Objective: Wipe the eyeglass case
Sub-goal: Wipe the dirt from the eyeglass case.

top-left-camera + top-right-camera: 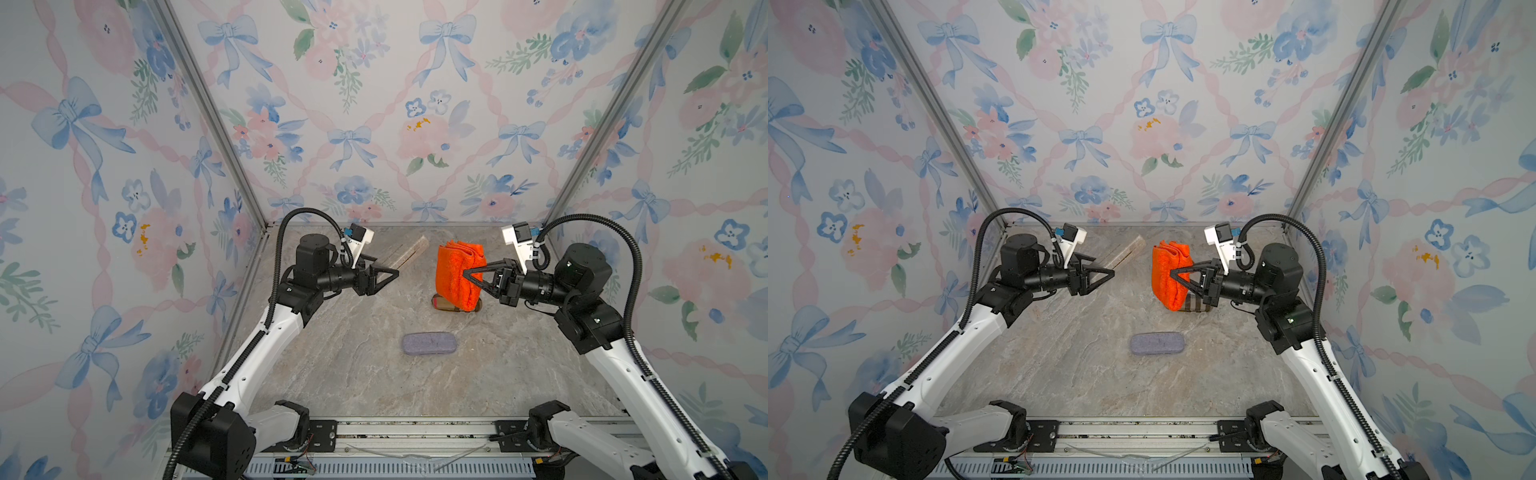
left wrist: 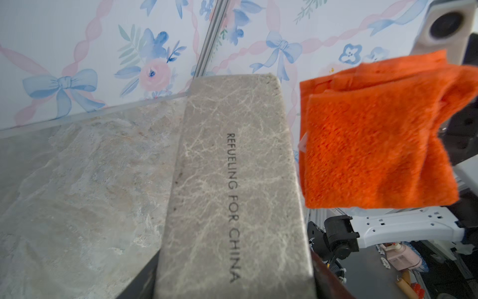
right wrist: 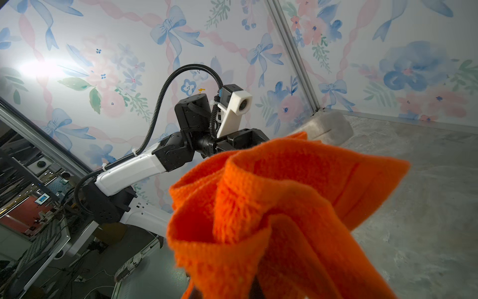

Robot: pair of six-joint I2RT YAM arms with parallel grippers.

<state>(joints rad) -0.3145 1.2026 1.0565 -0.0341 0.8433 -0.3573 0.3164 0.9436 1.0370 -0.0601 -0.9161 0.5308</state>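
Observation:
A grey marbled eyeglass case [image 2: 232,181] printed "REFUELING FOR CHINA" is held off the table, with my left gripper [image 1: 395,272] shut on its near end. In both top views the case [image 1: 409,253] [image 1: 1125,251] sticks out past the fingers toward the back wall. An orange cloth [image 1: 453,257] [image 1: 1165,257] hangs folded from my right gripper [image 1: 465,274] [image 1: 1171,273], which is shut on it. The cloth [image 2: 375,145] hangs beside the case with a gap between them. In the right wrist view the cloth [image 3: 284,207] hides the jaws.
A blue-grey felt case [image 1: 429,343] [image 1: 1157,344] lies flat on the marble table, nearer the front. A brown striped case [image 1: 440,303] [image 1: 1198,305] lies under the hanging cloth. Floral walls close in three sides. A metal rail [image 1: 415,432] runs along the front.

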